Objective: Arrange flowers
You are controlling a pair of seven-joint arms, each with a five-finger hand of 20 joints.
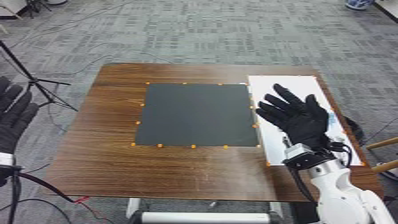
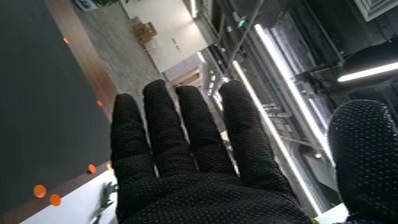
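Right wrist view, leafy stem (image 2: 107, 192), near right hand (image 1: 303, 125)

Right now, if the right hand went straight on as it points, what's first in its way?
Looks free: the right hand would likely pass over the white sheet and the table's far edge, though its height is unclear.

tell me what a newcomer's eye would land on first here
Probably the right robot hand, black and spread open over the white sheet on the table's right side. Next, the dark mat in the middle of the brown table, edged with orange dots. The left robot hand sits at the head view's left edge.
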